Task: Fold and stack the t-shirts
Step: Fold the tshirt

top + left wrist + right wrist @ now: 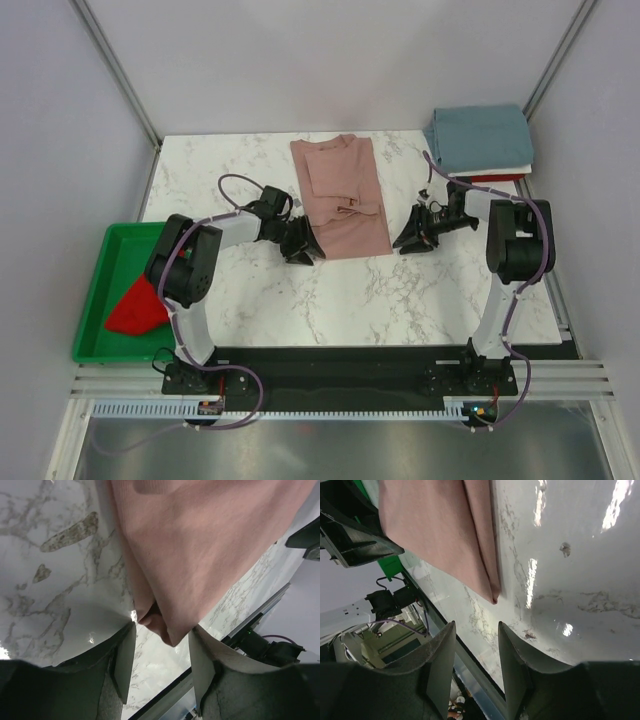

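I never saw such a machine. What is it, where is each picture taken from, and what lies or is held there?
Two robot arms are bolted at the near edge of a table. One picture looks down from above; two come from wrist cameras. A pink t-shirt lies folded in the middle, a grey-blue t-shirt far right, a red t-shirt in a green tray. The left end effector is open around the pink t-shirt's corner; the right end effector is open, holding nothing.

The right pincer [476, 628], jaws apart, sits near the dusty-pink t-shirt [431, 530] corner.
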You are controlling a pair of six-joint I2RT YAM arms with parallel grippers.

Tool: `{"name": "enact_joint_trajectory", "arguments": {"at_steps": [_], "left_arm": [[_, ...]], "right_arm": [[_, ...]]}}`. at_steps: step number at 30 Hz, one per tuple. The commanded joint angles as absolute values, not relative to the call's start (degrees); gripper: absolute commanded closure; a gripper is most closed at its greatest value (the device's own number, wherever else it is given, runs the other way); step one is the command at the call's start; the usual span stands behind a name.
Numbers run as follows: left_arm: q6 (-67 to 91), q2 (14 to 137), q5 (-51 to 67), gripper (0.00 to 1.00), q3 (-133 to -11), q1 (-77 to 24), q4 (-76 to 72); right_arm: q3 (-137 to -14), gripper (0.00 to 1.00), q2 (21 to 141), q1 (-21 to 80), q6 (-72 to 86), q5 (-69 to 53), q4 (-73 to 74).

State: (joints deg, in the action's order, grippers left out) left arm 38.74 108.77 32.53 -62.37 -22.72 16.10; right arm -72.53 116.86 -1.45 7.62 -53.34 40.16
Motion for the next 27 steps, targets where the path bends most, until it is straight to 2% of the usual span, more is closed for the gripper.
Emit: {"name": "enact_joint_trajectory", "arguments": {"at_steps": [1,9,13,15,17,25,27], "left_arm": [[40.87,110.74,33.4,0.47,-64.42,-23.2,14.33],[40.87,111.53,32.35,0.55,-65.3,-23.2,15.47],[40.52,111.53,32.08,0.74,-65.3,-23.2,15.91],[40.25,111.62,31.99,0.76,-65.74,-23.2,16.43],[39.55,111.62,31.82,0.83,-66.09,-23.12,16.87],[37.44,111.53,30.85,0.9,-66.89,-22.76,18.37],[37.0,111.62,30.76,0.9,-67.06,-22.76,18.46]], "right_arm": [[-71.37,0.53,118.12,-0.79,5.27,-54.84,41.4],[-73.47,0.53,121.19,1.58,5.89,-55.02,40.69],[-73.74,0.52,122.61,2.11,7.55,-54.93,38.94],[-73.31,0.52,123.31,2.37,8.61,-54.76,38.15],[-72.95,0.53,123.66,2.55,10.1,-54.49,36.83],[-72.33,0.57,125.15,2.02,12.65,-53.26,33.67],[-72.16,0.65,125.77,1.93,13.62,-53.35,33.05]]}}
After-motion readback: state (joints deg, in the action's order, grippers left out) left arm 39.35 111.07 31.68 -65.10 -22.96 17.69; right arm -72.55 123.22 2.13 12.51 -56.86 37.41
